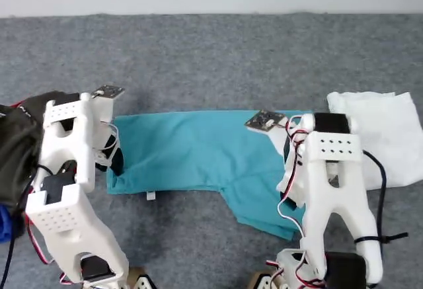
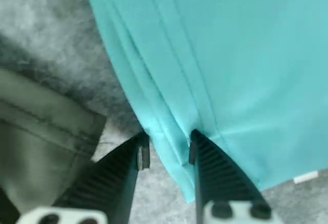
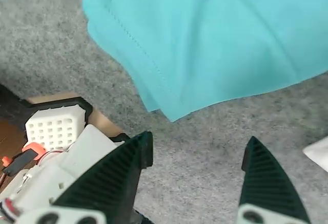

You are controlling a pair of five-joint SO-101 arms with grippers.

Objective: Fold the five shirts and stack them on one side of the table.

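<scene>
The teal shirt (image 1: 198,150) lies flat and long across the middle of the gray table (image 1: 211,57). The left gripper (image 2: 167,151) is down at the shirt's left end. Its two fingers are a little apart, one on each side of the folded edge, and they are not squeezing yet. The right gripper (image 3: 200,141) hangs open over bare table, just beside the sleeve corner (image 3: 164,106), and it holds nothing. I think the step now is to fold this shirt. To do it well, the left fingers should pinch all the layers at the edge together, not just the top one. The right one should go down and grab the sleeve corner. Then both should lift and carry the cloth over at the same speed, so it lands flat. A white shirt (image 1: 383,130) lies folded near the right edge, not quite touching the teal one. A dark cloth heap (image 1: 16,143) sits close on the left. The far side of the table has the most room to move.
</scene>
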